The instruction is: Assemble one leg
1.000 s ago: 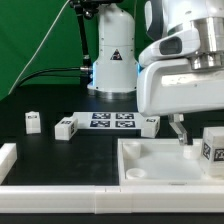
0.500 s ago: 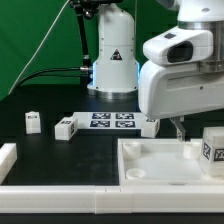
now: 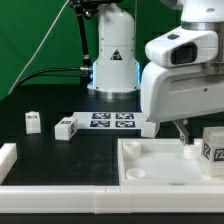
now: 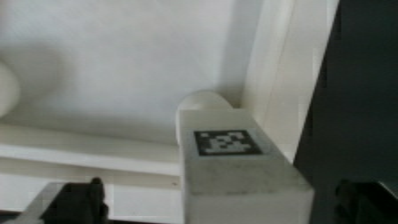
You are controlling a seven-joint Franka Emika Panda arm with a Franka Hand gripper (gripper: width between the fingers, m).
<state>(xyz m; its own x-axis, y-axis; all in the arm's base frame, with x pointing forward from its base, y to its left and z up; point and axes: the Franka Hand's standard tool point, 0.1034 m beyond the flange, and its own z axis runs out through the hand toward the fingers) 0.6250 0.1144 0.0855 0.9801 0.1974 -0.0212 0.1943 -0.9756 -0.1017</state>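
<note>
The leg [image 3: 212, 146] stands upright in the tray [image 3: 150, 178], far over on the exterior view's right, with its tag facing the camera. In the wrist view the leg [image 4: 231, 160] is close against the tray's [image 4: 107, 60] raised rim, by a rounded corner. I cannot tell whether it sits in a socket there.

The gripper [image 3: 182, 131] hangs low over the tray, right at the leg, and its bulky white housing blocks much of the scene behind it. From the wrist view the gripper [image 4: 228, 204] is spread wide. One dark finger [image 4: 79, 200] shows at each side of the leg, with clear space between each finger and the block, so nothing is gripped.

Out on the black table [image 3: 40, 145] three more legs lie loose. One [image 3: 33, 121] is at the exterior view's far left, and a second [image 3: 65, 128] is near it. The third [image 3: 150, 126] is half hidden by the housing. Between the second and third lies the marker board [image 3: 112, 121]. Behind it is the arm's white base [image 3: 113, 55], and a white rail [image 3: 60, 186] runs along the front.
</note>
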